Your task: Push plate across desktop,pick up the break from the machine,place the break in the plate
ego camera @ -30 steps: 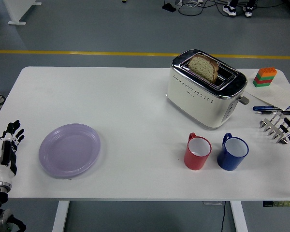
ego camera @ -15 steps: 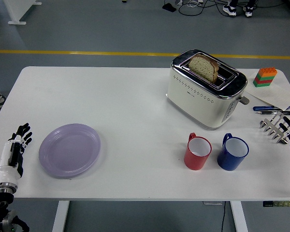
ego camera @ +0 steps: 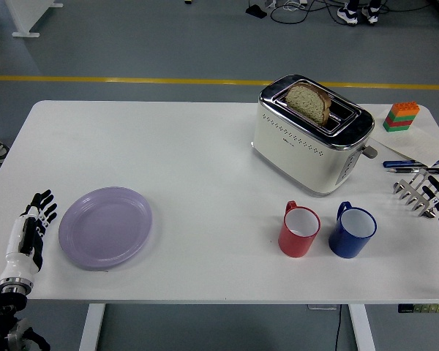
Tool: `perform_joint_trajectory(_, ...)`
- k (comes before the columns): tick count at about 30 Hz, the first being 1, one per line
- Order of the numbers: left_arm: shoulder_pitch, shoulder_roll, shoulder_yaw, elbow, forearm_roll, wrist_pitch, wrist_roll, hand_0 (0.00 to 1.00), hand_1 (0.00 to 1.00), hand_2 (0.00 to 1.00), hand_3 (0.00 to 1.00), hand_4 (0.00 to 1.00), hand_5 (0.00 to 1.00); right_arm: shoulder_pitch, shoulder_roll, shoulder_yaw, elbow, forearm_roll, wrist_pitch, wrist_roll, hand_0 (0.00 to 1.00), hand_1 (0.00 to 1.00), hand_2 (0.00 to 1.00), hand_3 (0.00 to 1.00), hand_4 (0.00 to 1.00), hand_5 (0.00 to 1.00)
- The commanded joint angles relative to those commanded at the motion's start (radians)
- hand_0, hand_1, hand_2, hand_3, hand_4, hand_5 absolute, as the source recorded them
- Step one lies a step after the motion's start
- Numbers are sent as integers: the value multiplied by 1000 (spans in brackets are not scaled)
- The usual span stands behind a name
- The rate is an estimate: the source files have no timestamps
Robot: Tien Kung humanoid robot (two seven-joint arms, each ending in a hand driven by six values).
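Where the table's near-left corner lies: the left hand point(ego camera: 31, 230) is seen, white-backed with black fingers spread and holding nothing, just beside the plate's left rim, contact not discernible.
Plate point(ego camera: 105, 227): lilac, oval, shallow and bare, set flat near the table's point(ego camera: 168, 146) near-left corner.
Red mug point(ego camera: 300, 229): stood upright toward the near edge, right of centre, handle turned away.
Blue mug point(ego camera: 353, 232): stood just beside the red mug on its right, apart from it.
Right hand point(ego camera: 433, 191): placed at the right edge, cut off by the picture's border; fingers are spread and nothing is grasped.
Pens point(ego camera: 410, 164): laid on a sheet of paper by the right edge, partly hidden behind the right hand.
Toaster point(ego camera: 312, 133): cream body with chrome top, set toward the far-right part of the table.
Bread point(ego camera: 308, 102): a brown-crusted slice with a pale crumb, stood upright in the toaster's near slot, its lower part hidden inside.
Brick stack point(ego camera: 401, 116): orange, green and red layers, near the far-right corner.
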Motion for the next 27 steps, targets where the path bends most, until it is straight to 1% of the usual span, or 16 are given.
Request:
perform_joint_trajectory(18,-12,-11,24,21,-35,-1,0,876,888,924,871,617,998,1,1,-2,0,0,0,0,857,806,863,841,603,493)
perform_joint_trajectory(22,-18,-17,29,28,-44,-5,0,871,884,923,870,615,998,2,2,-3,0,0,0,0,857,805,863,842,602,492)
perform_joint_trajectory(27,-26,-27,53,29,-60,-11,-1,871,884,923,870,615,998,-1,1,-8,-1,1,-1,0,857,805,863,842,602,492)
